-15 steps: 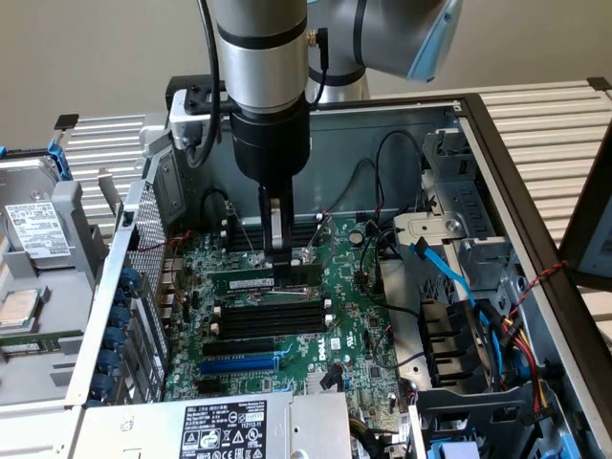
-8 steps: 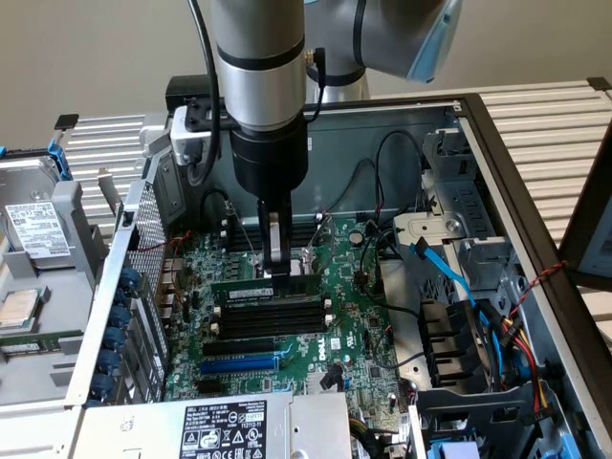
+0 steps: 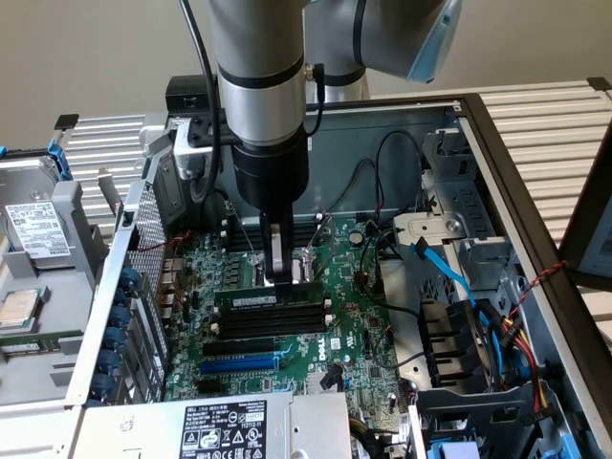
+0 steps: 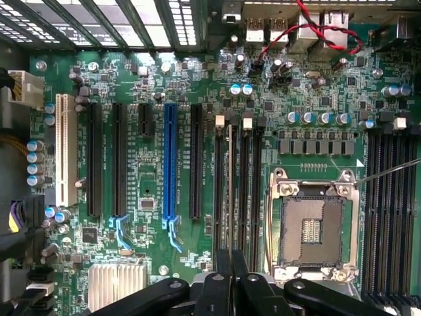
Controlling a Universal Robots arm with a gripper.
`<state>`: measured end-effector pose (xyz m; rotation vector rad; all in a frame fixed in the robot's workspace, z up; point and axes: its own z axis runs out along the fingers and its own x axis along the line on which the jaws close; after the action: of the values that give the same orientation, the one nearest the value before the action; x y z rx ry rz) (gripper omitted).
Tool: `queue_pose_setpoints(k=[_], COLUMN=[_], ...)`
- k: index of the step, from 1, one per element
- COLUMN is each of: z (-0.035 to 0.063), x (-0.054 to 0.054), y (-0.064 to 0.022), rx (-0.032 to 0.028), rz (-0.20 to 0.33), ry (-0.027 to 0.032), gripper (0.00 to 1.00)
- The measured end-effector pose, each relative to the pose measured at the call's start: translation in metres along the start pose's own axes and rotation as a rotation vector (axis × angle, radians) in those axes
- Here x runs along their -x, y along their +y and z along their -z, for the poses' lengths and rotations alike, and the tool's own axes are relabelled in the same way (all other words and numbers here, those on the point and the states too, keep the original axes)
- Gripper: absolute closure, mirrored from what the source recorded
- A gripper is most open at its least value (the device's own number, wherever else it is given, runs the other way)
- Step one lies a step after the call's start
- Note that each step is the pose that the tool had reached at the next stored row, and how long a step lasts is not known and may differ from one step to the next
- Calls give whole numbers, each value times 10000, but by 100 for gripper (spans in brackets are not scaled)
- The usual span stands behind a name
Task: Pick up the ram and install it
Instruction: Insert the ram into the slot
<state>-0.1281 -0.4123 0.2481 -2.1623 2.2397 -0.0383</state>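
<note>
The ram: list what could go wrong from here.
1. The shut gripper sits at one spot on the top edge of the ram. Pushing there could rock the stick and leave one end unseated.
2. If the stick is slightly off its slot, next to the empty memory slots, downward force may load the motherboard instead.

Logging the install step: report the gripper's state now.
Gripper: shut, tips at the top edge of the ram, over the memory slots; whether it grips the ram cannot be told.
</note>
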Motion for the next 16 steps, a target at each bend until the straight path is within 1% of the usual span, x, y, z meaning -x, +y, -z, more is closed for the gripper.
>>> queue_pose_setpoints(k=[2,4,6,9,16], z=[-22,-42,-54,-68,-84], x=[0,0,-1,-3,-20], y=[1,1,1,2,3], rx=[-53,-121,-155,-162,-159], rz=[-50,-61,-60,-110,-488], ry=[0,-1,-2,-1,16], gripper=[88,88,88,88,88])
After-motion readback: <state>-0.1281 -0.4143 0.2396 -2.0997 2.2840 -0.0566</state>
